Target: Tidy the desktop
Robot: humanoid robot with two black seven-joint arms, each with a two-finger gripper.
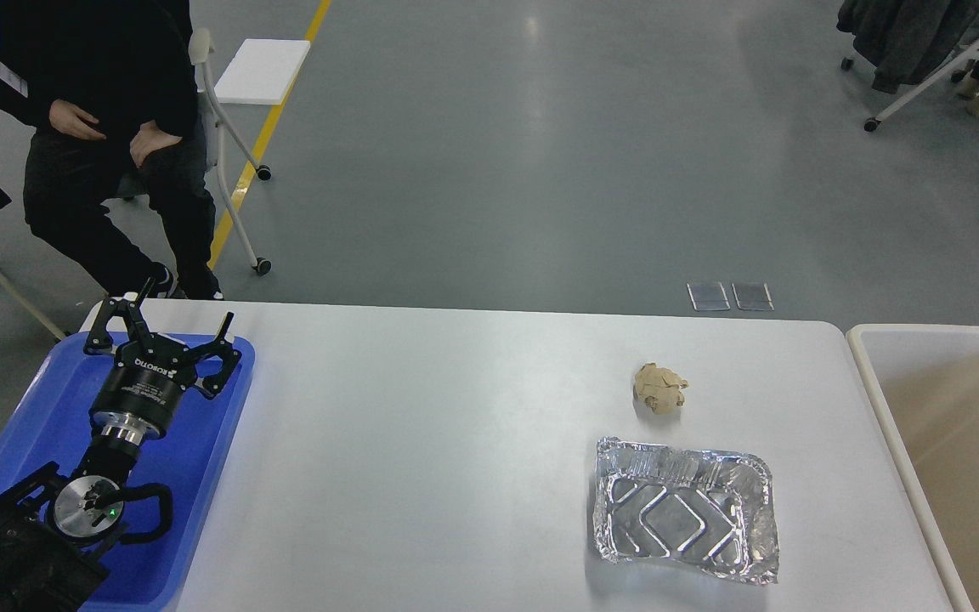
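One arm in view: the left end effector (168, 327) hangs over the far end of a blue tray (200, 476), black fingers spread wide, nothing between them.
Right end effector: out of the picture.
Surface: the white desktop (421, 442) stretches away to the right of the left end effector, filling most of the lower frame, its far corners rounded.
Tray: lies under the left end effector on the surface's left edge, the arm's black links crossing over its near part.
Paper ball: a crumpled tan wad (659, 388) sits on the surface well to the right of the left end effector, at much the same depth.
Foil container: a dented, shallow aluminium dish (683, 510) rests open side up, just nearer than the wad and apart from it, well to the right of the left end effector.
Tub: a cream-white bin (868, 374) with a beige inside stands beside the surface's right edge, farthest from the left end effector.
Background: a person in black (107, 127) sits on a wheeled chair beyond the left end effector, on the grey floor (540, 153).
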